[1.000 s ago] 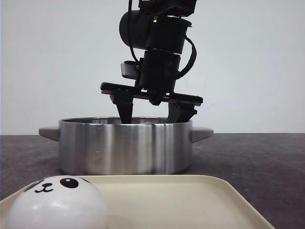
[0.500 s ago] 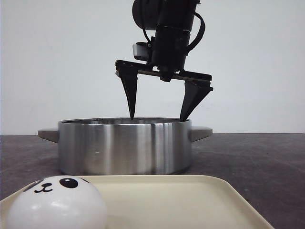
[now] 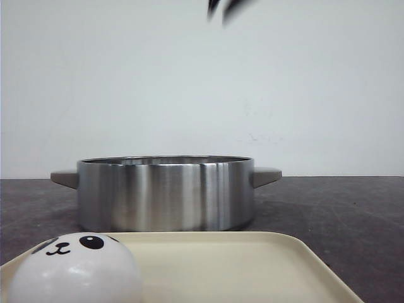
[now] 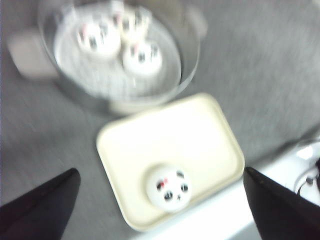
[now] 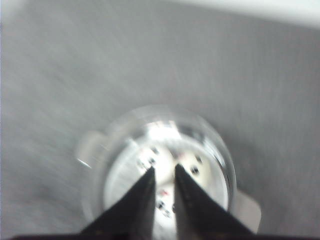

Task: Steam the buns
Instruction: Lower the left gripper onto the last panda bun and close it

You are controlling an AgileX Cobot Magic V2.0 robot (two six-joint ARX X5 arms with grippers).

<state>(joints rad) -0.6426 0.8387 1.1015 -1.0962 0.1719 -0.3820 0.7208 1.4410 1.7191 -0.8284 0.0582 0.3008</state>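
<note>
One white panda bun [image 3: 74, 268] sits on the cream tray [image 3: 252, 265] at the front left. In the left wrist view it [image 4: 169, 187] lies near the tray's [image 4: 150, 130] edge. Three more buns [image 4: 142, 56] lie inside the steel pot [image 4: 192, 55], which stands behind the tray in the front view [image 3: 164, 192]. My left gripper [image 4: 160, 171] is wide open and empty, high above the tray. My right gripper [image 5: 164, 168] is high over the pot [image 5: 95, 165], its fingers almost together and empty. Only its blurred tips [image 3: 224, 7] show at the front view's top edge.
The pot has a grey handle on each side [image 3: 266, 175]. The dark table [image 3: 341, 208] runs to a white wall behind. A pale strip [image 4: 235, 215] runs along the table's edge beside the tray, with a shiny object [image 4: 307, 150] past it.
The gripper over the pot rose from inside the rim to the top of the front view, and its fingers drew together. The bun on the tray has not moved.
</note>
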